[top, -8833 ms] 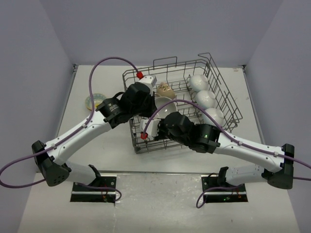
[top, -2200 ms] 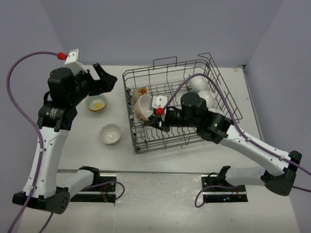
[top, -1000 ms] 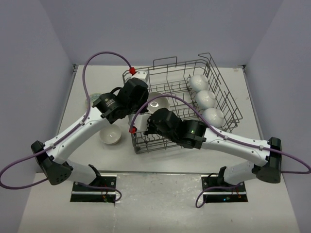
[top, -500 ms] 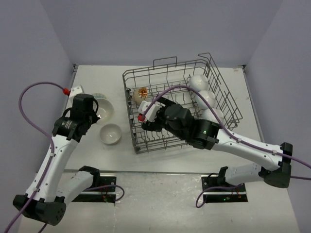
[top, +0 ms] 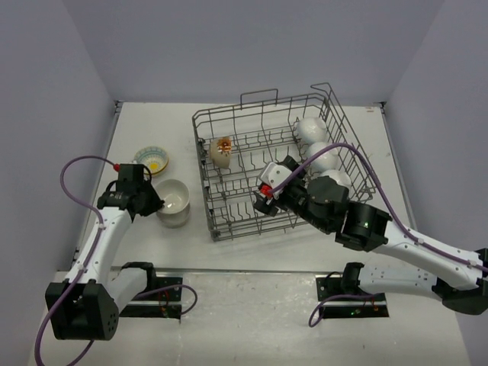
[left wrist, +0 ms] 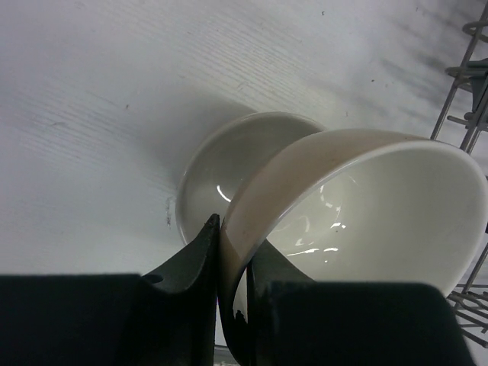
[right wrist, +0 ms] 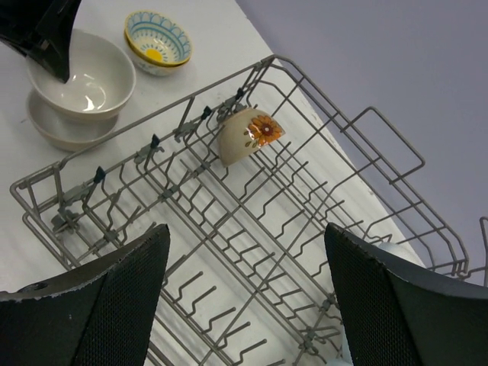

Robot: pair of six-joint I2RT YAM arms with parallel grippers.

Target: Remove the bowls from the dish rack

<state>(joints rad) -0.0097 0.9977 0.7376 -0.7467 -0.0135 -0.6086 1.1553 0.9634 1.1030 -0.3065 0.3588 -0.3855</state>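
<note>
My left gripper (left wrist: 232, 259) is shut on the rim of a cream bowl (left wrist: 366, 198), one finger inside and one outside. That bowl (top: 174, 198) is tilted over a white bowl (left wrist: 217, 164) on the table left of the dish rack (top: 282, 164), nested in it or just above it. A teal-rimmed bowl with a yellow centre (top: 151, 160) stands behind them. My right gripper (right wrist: 244, 290) hangs open and empty over the middle of the rack (right wrist: 305, 221). In the rack, a cream bowl with an orange pattern (right wrist: 248, 137) leans at the far left, and three white bowls (top: 323, 157) line the right side.
The rack's upright tines and raised handle loops (top: 259, 97) stand up below my right gripper (top: 268, 187). The rack's left wall (left wrist: 465, 91) runs close beside the stacked bowls. Purple cables loop above both arms.
My left gripper carried the cream bowl out of the rack, leftward and down onto the white bowl. My right gripper opened and drew back over the rack's middle.
</note>
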